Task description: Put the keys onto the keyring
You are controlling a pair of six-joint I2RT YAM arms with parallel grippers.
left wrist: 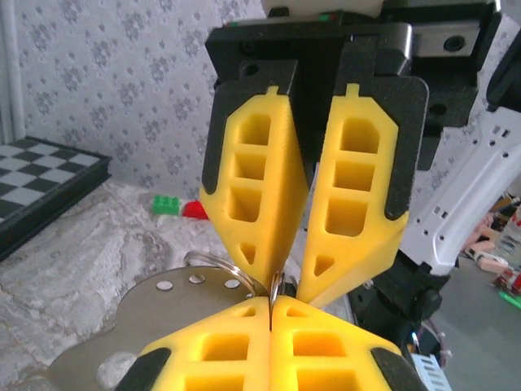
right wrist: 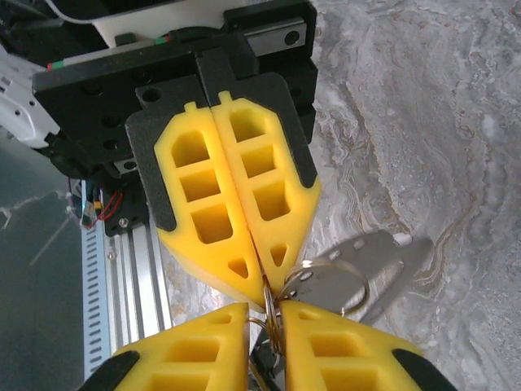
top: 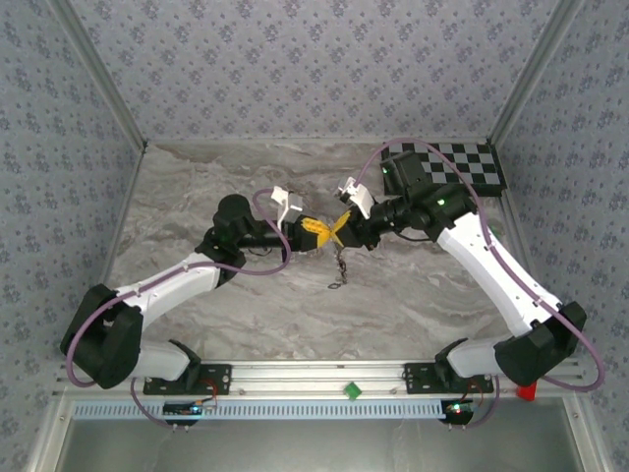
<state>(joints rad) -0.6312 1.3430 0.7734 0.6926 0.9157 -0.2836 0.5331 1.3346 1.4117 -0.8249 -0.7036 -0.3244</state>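
Top external view: you see both arms meet tip to tip at mid-frame above the marble desk [top: 197,197]. A thin dark chain [top: 339,264] trails from that meeting point toward lower centre.
Keyring [left wrist: 277,285]: stands on edge just below centre of your left wrist view, between the two pairs of yellow tips.
Left pincer [left wrist: 270,308]: clenched, with its fingers pressed flat together and nipping the keyring at their tips.
Right pincer [right wrist: 264,308]: parted a little, and the keyring's wire stands in the gap.
Silver tag [right wrist: 370,259]: flat, with small holes, at right of the keyring in your right wrist view.
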